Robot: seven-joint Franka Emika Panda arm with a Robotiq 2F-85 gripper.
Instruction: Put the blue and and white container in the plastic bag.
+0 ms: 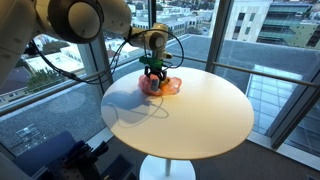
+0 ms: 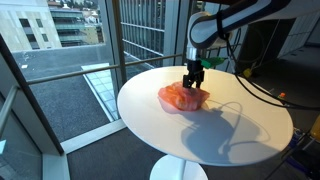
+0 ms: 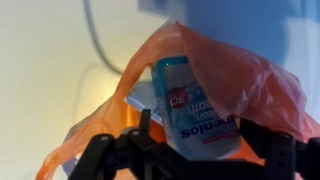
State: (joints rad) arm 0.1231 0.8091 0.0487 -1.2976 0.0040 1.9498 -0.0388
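The blue and white container (image 3: 195,95) lies lengthwise in the mouth of the orange plastic bag (image 3: 250,70), with its label facing the wrist camera. My gripper (image 3: 200,135) has a finger at each long side of the container and is wide open. In both exterior views the gripper (image 1: 152,72) (image 2: 192,78) points straight down into the crumpled bag (image 1: 165,87) (image 2: 180,98) on the round white table (image 1: 200,115) (image 2: 230,135). The container is mostly hidden in the exterior views.
The bag lies near the table's edge on the window side. A black cable (image 2: 262,97) hangs from the arm, and its shadow shows in the wrist view (image 3: 95,45). A pale flat piece (image 3: 135,100) lies beside the container. Glass walls surround the table.
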